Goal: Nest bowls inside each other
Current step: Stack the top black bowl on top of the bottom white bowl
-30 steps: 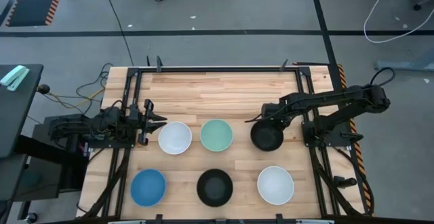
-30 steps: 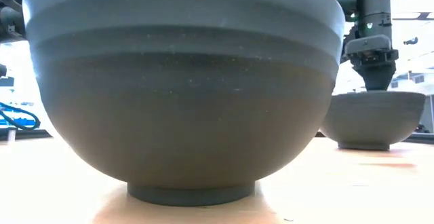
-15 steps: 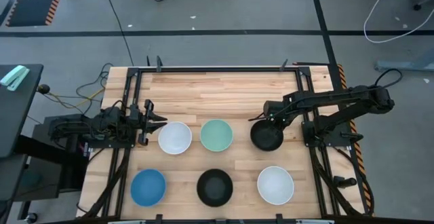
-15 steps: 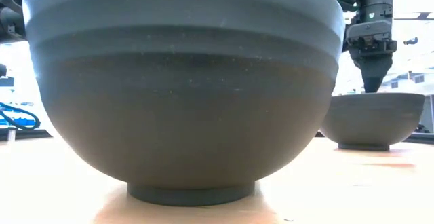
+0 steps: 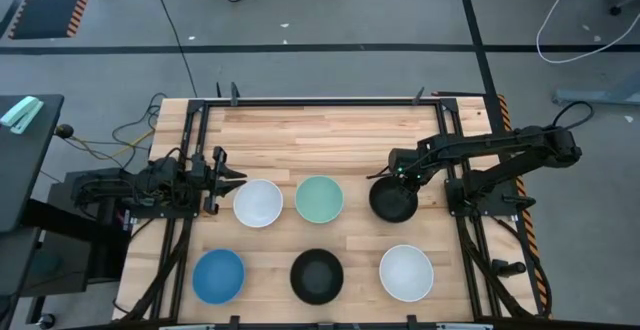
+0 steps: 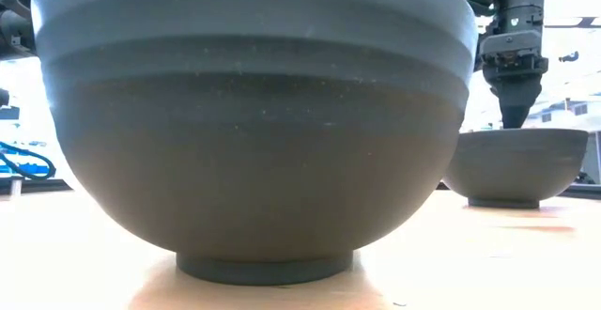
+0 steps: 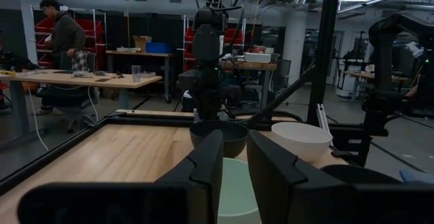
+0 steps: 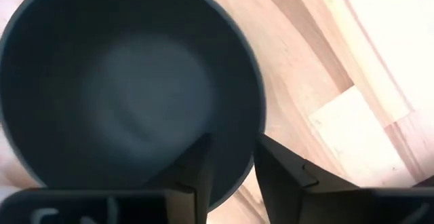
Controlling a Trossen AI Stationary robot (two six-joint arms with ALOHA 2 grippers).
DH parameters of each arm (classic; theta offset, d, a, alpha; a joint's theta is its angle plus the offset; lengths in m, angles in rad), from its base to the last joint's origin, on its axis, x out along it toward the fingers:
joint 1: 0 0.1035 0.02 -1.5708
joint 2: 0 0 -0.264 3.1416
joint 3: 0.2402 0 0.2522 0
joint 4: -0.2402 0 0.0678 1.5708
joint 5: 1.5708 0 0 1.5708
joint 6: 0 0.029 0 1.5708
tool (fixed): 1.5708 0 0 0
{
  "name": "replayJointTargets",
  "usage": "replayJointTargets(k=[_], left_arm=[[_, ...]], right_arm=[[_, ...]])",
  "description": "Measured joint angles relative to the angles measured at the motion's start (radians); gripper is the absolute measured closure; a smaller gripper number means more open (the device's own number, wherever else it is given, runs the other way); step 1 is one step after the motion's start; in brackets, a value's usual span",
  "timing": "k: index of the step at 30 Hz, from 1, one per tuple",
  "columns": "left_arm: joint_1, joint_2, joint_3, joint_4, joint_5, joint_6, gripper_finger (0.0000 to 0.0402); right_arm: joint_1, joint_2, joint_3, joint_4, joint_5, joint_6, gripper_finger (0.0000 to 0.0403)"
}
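Right wrist view looks straight down past the right gripper [image 8: 229,157], whose two fingers stand slightly spread astride the rim of the black bowl [image 8: 129,88], one inside and one outside, not yet pinching it. From above, that bowl [image 5: 393,201] sits just right of the mint green bowl [image 5: 319,199], so the right arm is plainly the nearer. The left gripper [image 5: 222,178] waits beside the white bowl [image 5: 258,203], fingers slightly parted; no writing is readable.
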Motion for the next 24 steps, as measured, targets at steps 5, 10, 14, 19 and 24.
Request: replayJointTargets(k=[5, 10, 14, 19, 24], left_arm=[[0.000, 0.000, 0.000, 0.000, 0.000, 0.000, 0.0325], [0.000, 0.000, 0.000, 0.000, 0.000, 0.000, 0.0322], [0.000, 0.000, 0.000, -0.002, 0.000, 0.000, 0.0328], [0.000, 0.000, 0.000, -0.005, 0.000, 0.000, 0.0330], [0.000, 0.000, 0.000, -0.006, 0.000, -0.002, 0.0324]], right_arm=[[-0.005, 0.000, 0.000, 0.000, 0.030, -0.001, 0.0276], [-0.052, 0.000, -0.025, 0.001, 0.030, 0.015, 0.0275], [-0.074, 0.000, -0.047, 0.005, 0.021, 0.011, 0.0276], [-0.072, 0.000, -0.053, 0.049, -0.014, 0.007, 0.0276], [-0.071, 0.016, -0.053, 0.062, -0.020, 0.008, 0.0277]])
